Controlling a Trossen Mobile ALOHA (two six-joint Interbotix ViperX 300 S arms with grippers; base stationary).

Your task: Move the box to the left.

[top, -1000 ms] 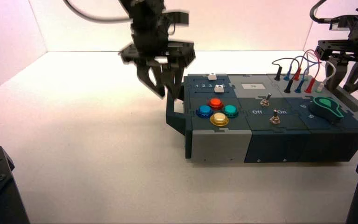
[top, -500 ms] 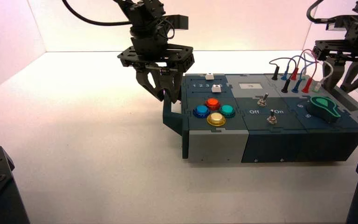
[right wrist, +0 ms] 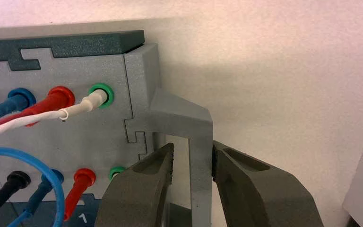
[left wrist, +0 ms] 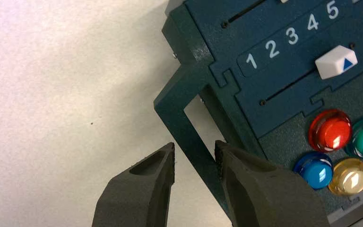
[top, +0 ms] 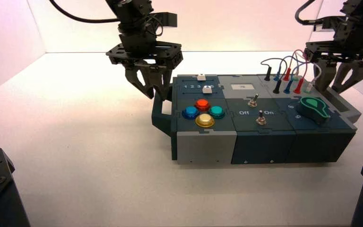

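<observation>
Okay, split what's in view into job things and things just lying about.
Job:
- box, with its dark left handle and grey right handle
- left gripper, at left handle
- right gripper, at right handle

Lying about:
- nothing loose visible

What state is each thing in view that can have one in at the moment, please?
Box: flat on the table, left of neither handle's grippers, between both end effectors.
Slider beside the digits: near the 5 end.
Left end effector: open, around the left handle.
Right end effector: open, around the right handle.
White plug: seated in a green-ringed socket.
</observation>
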